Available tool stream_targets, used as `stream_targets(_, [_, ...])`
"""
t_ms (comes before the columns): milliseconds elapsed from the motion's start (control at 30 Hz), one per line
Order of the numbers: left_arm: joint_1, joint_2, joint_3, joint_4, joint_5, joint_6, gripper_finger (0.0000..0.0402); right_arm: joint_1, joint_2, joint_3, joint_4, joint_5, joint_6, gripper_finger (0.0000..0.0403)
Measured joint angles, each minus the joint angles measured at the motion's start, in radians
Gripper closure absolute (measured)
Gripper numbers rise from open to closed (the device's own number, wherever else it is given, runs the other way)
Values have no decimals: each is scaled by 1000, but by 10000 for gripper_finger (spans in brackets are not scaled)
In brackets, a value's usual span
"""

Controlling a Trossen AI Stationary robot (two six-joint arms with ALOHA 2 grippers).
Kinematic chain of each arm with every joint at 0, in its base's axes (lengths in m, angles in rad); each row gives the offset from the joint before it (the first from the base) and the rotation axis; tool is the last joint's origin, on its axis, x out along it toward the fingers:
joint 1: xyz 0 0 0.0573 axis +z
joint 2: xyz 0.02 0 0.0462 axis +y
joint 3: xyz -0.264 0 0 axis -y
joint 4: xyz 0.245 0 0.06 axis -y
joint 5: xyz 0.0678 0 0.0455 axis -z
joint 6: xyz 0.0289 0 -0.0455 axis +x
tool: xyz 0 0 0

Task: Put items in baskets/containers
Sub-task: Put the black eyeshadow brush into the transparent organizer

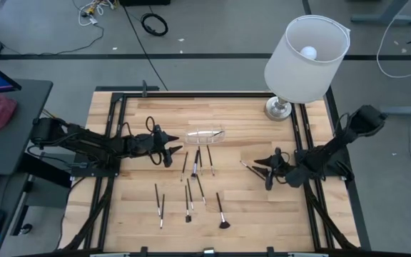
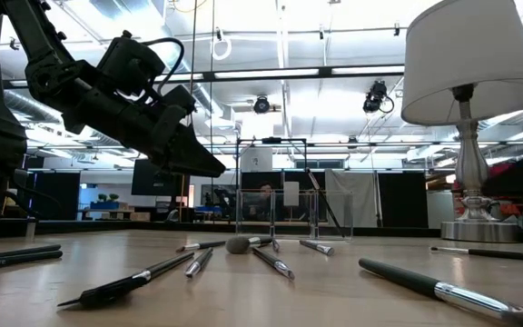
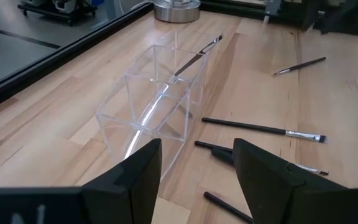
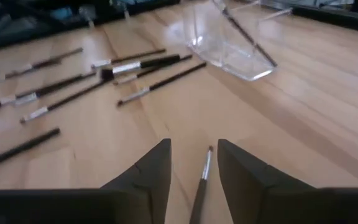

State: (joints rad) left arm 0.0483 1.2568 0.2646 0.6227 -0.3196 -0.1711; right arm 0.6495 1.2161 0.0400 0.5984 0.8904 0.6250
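- The clear plastic container (image 1: 205, 135) stands upright at the upper centre of the table in the high view. One makeup brush (image 3: 194, 57) is already inside it, with the bristle end projecting from the open mouth.
- The remaining makeup brushes (image 1: 191, 187) lie loose on the wood just below the container, spread across the centre and lower centre of the high view. A fan-shaped brush (image 1: 222, 216) is the lowest of them.
- The right gripper (image 4: 194, 163) sits at centre right in the high view. Its jaws stand partly apart with a thin brush (image 4: 202, 180) on the table below them. It is likely that they are still approaching it, and the pads do not touch the handle yet.
- The left gripper (image 3: 194, 168) hangs just left of the container in the high view, jaws partly apart and empty, aimed at the container's nearer end.
- A white-shaded lamp (image 1: 305, 57) stands at the upper right of the table (image 1: 262, 207), behind the container.
- Risk: a thin, round handle can roll or pivot out of a partial grip, so the brush may drop during the lift.
- Risk: the container is light and unsecured. A brush pushed in off-axis, or a nudge from the left gripper, could slide or spin it.
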Motion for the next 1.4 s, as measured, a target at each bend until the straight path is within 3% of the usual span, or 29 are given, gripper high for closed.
stream_targets(300, [0,0,0,12,-1,0,197,-16,211,76,-47,-8,96,256])
stream_targets(500, [0,0,0,14,-1,0,197,-28,327,86,-34,41,165,248])
stream_targets(633, [0,0,0,14,-1,0,197,-27,388,94,-2,27,222,248])
stream_targets(1000, [0,0,0,17,-1,2,197,-29,485,163,8,37,160,247])
stream_targets(1400, [0,0,0,18,-1,-7,197,-21,657,166,94,127,281,264])
